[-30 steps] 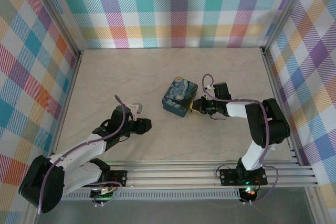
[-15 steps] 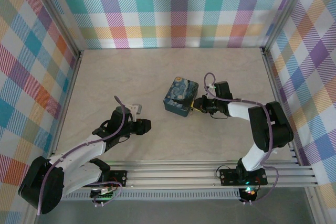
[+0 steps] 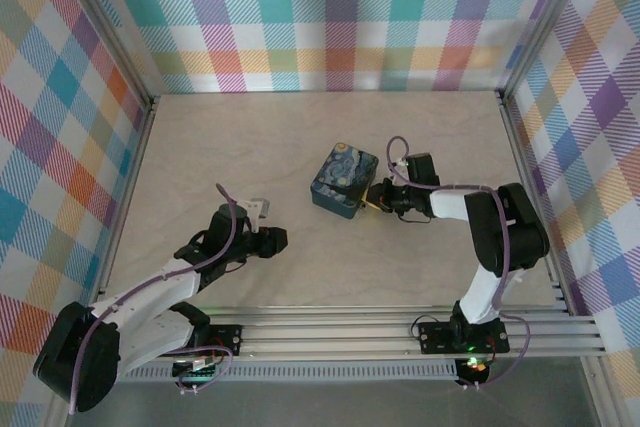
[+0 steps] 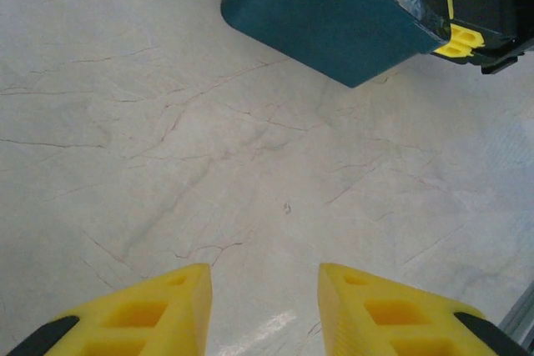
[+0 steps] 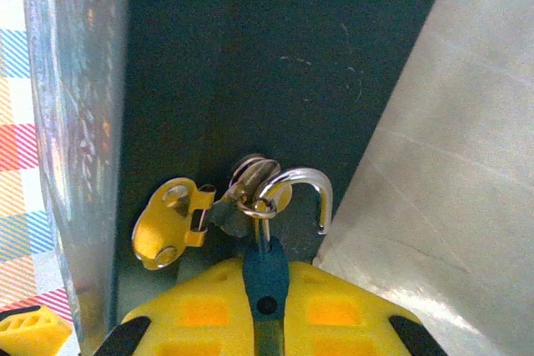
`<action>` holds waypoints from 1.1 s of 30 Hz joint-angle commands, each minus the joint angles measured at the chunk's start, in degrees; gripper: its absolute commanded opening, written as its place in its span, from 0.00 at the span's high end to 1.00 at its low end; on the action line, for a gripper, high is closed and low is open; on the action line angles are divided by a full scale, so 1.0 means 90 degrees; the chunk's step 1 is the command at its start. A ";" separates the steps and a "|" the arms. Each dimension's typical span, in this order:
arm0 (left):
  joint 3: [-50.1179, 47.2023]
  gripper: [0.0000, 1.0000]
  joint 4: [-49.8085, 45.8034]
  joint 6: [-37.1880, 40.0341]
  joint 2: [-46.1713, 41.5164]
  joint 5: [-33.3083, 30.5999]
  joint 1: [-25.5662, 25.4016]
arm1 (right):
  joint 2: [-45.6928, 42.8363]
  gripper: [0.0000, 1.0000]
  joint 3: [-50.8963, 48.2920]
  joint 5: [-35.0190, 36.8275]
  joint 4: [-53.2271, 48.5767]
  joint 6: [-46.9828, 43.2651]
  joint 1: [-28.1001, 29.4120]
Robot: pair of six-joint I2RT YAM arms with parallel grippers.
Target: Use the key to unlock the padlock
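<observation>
A teal box [image 3: 343,185] with a painted lid sits mid-table; its dark side wall [image 5: 250,56] faces the right wrist camera. On that wall hang a gold hasp [image 5: 167,223] and a small padlock. The padlock's narrow blue body [image 5: 265,277] is pinched in my right gripper [image 5: 265,268], which is pressed against the box's right side [image 3: 383,199]. The silver shackle [image 5: 302,183] curves right, and its end stands free of the body. A key ring with keys [image 5: 253,179] dangles at the hasp. My left gripper [image 3: 275,240] hangs part open above bare table [image 4: 263,306].
The box's near corner [image 4: 325,14] lies ahead of the left gripper, with the right gripper's yellow fingertip [image 4: 461,39] beside it. Checked walls and metal rails [image 3: 130,177] enclose the marble-patterned table [image 3: 250,137].
The right gripper has shifted slightly against the box's side, nudging the box a little. The left arm has stayed put.
</observation>
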 commanded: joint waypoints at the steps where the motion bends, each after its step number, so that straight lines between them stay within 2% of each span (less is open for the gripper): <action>1: -0.0096 0.62 -0.0172 0.0005 -0.0195 -0.0024 -0.0035 | 0.0147 1.00 0.0244 -0.0344 -0.0157 -0.0241 -0.0038; 7: -0.0094 0.62 -0.0219 0.0015 -0.0283 -0.0062 -0.0038 | -0.0012 1.00 0.0417 -0.0827 -0.0403 -0.0510 -0.0176; 16: -0.0064 0.62 -0.0142 0.0015 -0.0144 -0.0014 -0.0038 | 0.0417 1.00 -0.0101 -0.1332 -0.0082 -0.0172 -0.0720; 23: -0.0055 0.62 0.0023 -0.0004 -0.0006 0.0052 -0.0031 | 0.0563 1.00 -0.0051 -0.1808 -0.0088 -0.0089 -0.0977; 33: 0.0053 0.62 -0.0059 0.0083 0.0086 0.0051 -0.0038 | 0.0326 1.00 0.0687 -0.2055 -0.1360 -0.0791 -0.1260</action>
